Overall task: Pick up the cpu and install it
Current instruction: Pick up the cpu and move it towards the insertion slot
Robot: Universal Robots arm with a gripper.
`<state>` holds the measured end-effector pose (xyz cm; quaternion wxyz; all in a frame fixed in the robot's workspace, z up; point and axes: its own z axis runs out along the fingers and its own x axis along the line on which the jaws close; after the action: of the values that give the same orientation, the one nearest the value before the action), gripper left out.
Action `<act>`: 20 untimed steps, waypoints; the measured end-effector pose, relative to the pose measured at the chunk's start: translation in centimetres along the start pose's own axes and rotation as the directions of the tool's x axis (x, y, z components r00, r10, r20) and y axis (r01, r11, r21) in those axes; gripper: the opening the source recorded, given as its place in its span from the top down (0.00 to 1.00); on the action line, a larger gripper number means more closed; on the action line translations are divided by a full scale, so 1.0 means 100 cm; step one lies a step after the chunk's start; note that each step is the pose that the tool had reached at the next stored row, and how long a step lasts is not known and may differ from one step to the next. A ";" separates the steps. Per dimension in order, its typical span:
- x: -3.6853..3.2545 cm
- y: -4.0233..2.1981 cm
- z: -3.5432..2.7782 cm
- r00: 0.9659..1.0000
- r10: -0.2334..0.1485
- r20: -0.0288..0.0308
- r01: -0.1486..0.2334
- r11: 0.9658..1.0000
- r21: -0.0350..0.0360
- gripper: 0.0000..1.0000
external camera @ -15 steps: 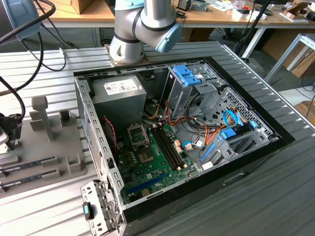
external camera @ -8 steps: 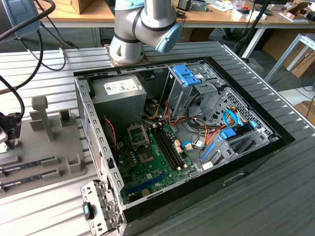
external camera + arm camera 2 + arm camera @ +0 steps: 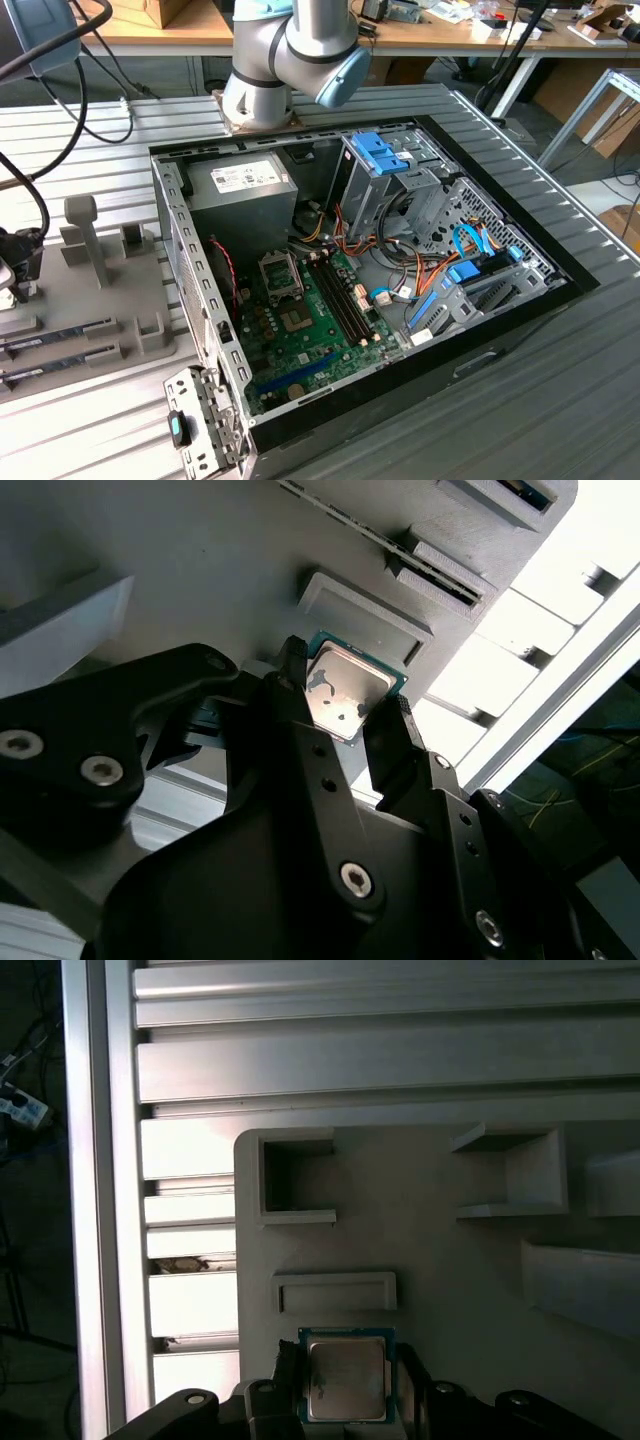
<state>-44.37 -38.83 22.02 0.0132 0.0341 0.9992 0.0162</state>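
A ribbed aluminium counter (image 3: pixel 120 140) is seen in the exterior view, with wooden desks behind it. An open desktop computer case (image 3: pixel 172 215) is laid on it, and a green motherboard (image 3: pixel 300 320) is exposed inside. The grey and blue robot arm (image 3: pixel 290 50) is mounted behind the case. A grey moulded fixture tray (image 3: pixel 110 290) is set on the counter well apart from the motherboard, at the exterior view's left, and two long narrow memory sticks (image 3: pixel 60 335) are held in its slots.

In both wrist views the black two-fingered end effector (image 3: pixel 345 695) is placed low over this grey tray. A small flat square cpu with a silvery metal top and a thin green board edge (image 3: pixel 345 1378) is found between the two fingers (image 3: pixel 395 730), which are pressed against its opposite edges, so the cpu is gripped. Whether the cpu is lifted off the tray or rests on it cannot be told. The cpu is located just beside a low rectangular raised frame (image 3: pixel 335 1292) on the tray, and two square open pockets (image 3: pixel 295 1180) are moulded further along the same tray.
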 end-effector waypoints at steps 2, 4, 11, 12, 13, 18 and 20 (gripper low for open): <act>0.0000 0.0000 -0.0003 1.000 0.000 0.000 0.000 1.000 0.000 0.53; 0.0000 0.0001 -0.0011 1.000 0.000 0.000 0.000 1.000 0.000 0.53; -0.0001 0.0002 -0.0050 1.000 0.000 0.000 0.000 1.000 0.000 0.53; -0.0001 0.0002 -0.0054 1.000 0.000 0.000 0.000 1.000 0.000 0.53; -0.0001 0.0002 -0.0059 1.000 0.000 0.000 0.000 1.000 0.000 0.53; -0.0002 0.0003 -0.0098 1.000 0.000 0.000 0.000 1.000 0.000 0.53; -0.0003 0.0004 -0.0116 1.000 0.000 0.000 0.000 1.000 0.000 0.53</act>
<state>-44.37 -38.83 23.18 0.0133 0.0341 0.9992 0.0162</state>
